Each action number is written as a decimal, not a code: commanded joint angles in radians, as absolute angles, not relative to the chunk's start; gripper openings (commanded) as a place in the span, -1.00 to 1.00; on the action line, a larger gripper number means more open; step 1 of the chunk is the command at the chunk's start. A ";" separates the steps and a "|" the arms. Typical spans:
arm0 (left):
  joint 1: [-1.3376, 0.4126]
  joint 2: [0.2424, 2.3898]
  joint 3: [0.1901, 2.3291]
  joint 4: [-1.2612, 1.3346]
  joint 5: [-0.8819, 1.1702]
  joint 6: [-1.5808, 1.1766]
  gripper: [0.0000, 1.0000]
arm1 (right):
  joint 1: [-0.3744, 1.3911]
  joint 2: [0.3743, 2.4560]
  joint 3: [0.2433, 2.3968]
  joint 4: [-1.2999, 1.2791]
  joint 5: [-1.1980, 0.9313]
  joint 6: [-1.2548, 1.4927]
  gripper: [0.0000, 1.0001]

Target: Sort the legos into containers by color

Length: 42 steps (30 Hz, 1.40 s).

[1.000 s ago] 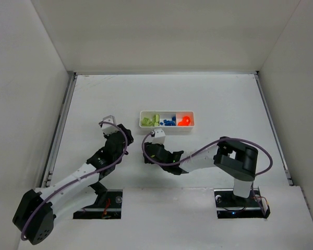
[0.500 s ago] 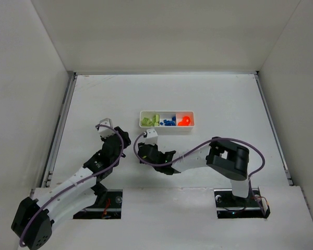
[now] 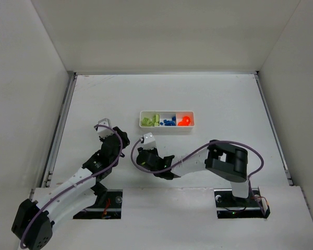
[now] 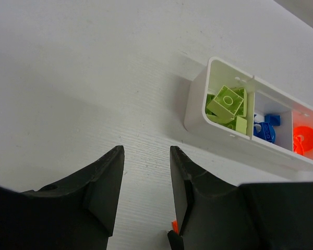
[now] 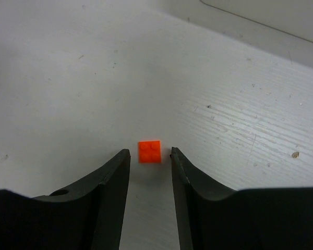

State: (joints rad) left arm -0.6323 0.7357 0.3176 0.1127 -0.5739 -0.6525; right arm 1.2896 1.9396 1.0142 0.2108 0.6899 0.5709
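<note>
Two fingers of the right gripper (image 5: 148, 154) stand parted, gripping nothing, flanking a small orange-red plastic brick (image 5: 149, 151) on the white table (image 5: 68, 78). Likewise parted and empty, the left gripper (image 4: 145, 156) hovers near the long white three-compartment plastic tray (image 4: 194, 112) holding lime-green bricks (image 4: 227, 104), blue bricks (image 4: 264, 131) and orange-red pieces (image 4: 304, 140).

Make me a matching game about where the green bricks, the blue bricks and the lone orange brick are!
Things:
1. green bricks
2. blue bricks
3. lone orange brick

Places:
A. middle compartment of the tray
B. on the table, just ahead of the right arm's fingers
C. end compartment of the tray on the left arm's side

Pairs: 1-C, 2-A, 3-B
</note>
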 commanded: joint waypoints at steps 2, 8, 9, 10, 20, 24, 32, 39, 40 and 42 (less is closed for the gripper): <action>-0.625 0.730 0.325 0.118 -0.580 -0.661 -0.25 | 1.300 1.982 1.017 0.190 0.713 0.535 -0.16; -0.622 0.741 0.330 0.117 -0.580 -0.660 -0.25 | 1.302 2.008 1.040 0.187 0.706 0.519 -0.19; -0.622 0.744 0.330 0.117 -0.580 -0.660 -0.25 | 1.305 2.009 1.045 0.183 0.706 0.518 -0.20; -0.620 0.745 0.330 0.117 -0.580 -0.658 -0.25 | 1.308 2.011 1.051 0.183 0.704 0.517 -0.20; -0.610 0.726 0.322 0.107 -0.578 -0.653 -0.25 | 1.332 2.003 1.049 0.166 0.706 0.525 -0.51; -0.593 0.723 0.318 0.106 -0.577 -0.655 -0.25 | 1.337 1.942 1.009 0.176 0.721 0.545 -0.55; -0.588 0.716 0.316 0.094 -0.572 -0.664 -0.23 | 1.312 1.751 0.901 0.210 0.724 0.548 -0.54; -0.616 0.779 0.331 0.107 -0.558 -0.670 -0.15 | 1.158 1.536 0.773 0.271 0.666 0.537 -0.54; -0.620 0.793 0.334 0.110 -0.552 -0.669 -0.13 | 1.118 1.505 0.758 0.278 0.649 0.535 -0.54; -0.625 0.817 0.342 0.117 -0.542 -0.667 -0.10 | 1.037 1.457 0.736 0.290 0.614 0.528 -0.54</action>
